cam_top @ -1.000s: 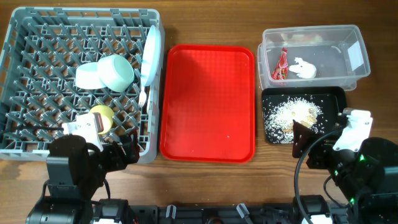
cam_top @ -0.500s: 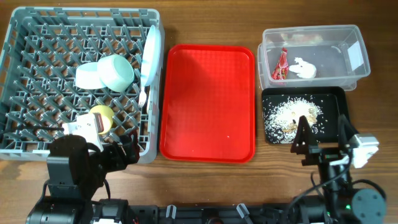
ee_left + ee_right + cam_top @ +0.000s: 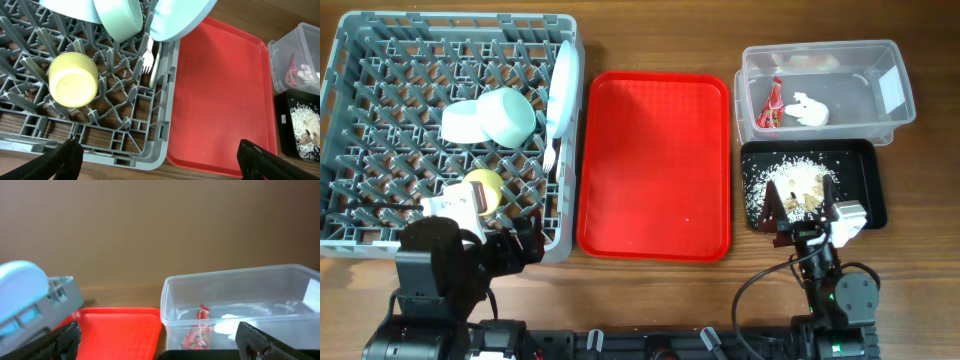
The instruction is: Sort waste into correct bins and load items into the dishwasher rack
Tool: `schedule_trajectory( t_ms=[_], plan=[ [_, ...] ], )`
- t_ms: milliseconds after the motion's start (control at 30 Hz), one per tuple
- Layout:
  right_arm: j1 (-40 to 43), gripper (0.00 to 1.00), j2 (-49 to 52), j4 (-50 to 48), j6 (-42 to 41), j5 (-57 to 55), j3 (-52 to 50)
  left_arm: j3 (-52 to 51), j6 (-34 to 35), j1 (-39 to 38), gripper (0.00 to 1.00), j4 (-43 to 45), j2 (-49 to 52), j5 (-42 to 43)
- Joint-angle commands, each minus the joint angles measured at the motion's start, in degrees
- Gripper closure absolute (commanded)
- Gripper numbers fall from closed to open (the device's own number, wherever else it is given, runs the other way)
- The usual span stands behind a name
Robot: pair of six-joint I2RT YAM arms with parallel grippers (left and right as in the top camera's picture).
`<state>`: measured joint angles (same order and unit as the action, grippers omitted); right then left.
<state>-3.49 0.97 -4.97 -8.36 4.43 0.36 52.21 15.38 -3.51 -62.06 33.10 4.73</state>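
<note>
Seen from my remote station, the grey rack (image 3: pixel 350 40) on the left of the desk (image 3: pixel 650 40) holds a plate (image 3: pixel 561 85) standing on edge along its right wall, two pale blue bowls (image 3: pixel 510 117) lying tipped side by side near the middle, a yellow cup (image 3: pixel 485 188) on its side toward the near edge, and a white fork (image 3: pixel 551 150) wedged in the pegs just below the plate. The red tray (image 3: pixel 655 165) sits between the rack and the bins. At far right, the clear tub (image 3: pixel 895 95) contains the red-and-white wrapper (image 3: pixel 773 103) and the white tissue (image 3: pixel 810 109), lying close together. Just in front of it, the black tray (image 3: pixel 868 160) carries the scattered rice (image 3: pixel 795 180). My left hand (image 3: pixel 160 155) hangs released, fingers spread wide, above the rack's near right corner and grasping nothing. My right hand (image 3: pixel 802 208) is likewise spread and unladen, poised over the black tray's near edge, its camera looking level across the tub toward the back wall.
</note>
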Motion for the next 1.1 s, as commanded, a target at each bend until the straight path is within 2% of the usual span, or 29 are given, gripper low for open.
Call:
schedule_trajectory(
  t_ms=[0, 67, 1067],
  plan=[
    [0.13, 0.0, -0.81, 2.54, 5.75, 1.36, -0.11, -0.24, 0.48, -0.39, 0.0, 0.13, -0.04, -0.11],
    [0.13, 0.01, -0.81, 4.74, 5.25, 1.62, -0.09, -0.24, 0.48, -0.39, 0.0, 0.13, -0.04, -0.11],
    [0.13, 0.0, -0.76, 4.63, 5.22, 1.55, -0.07, -0.24, 0.5, -0.39, 0.0, 0.13, -0.04, -0.11]
  ],
)
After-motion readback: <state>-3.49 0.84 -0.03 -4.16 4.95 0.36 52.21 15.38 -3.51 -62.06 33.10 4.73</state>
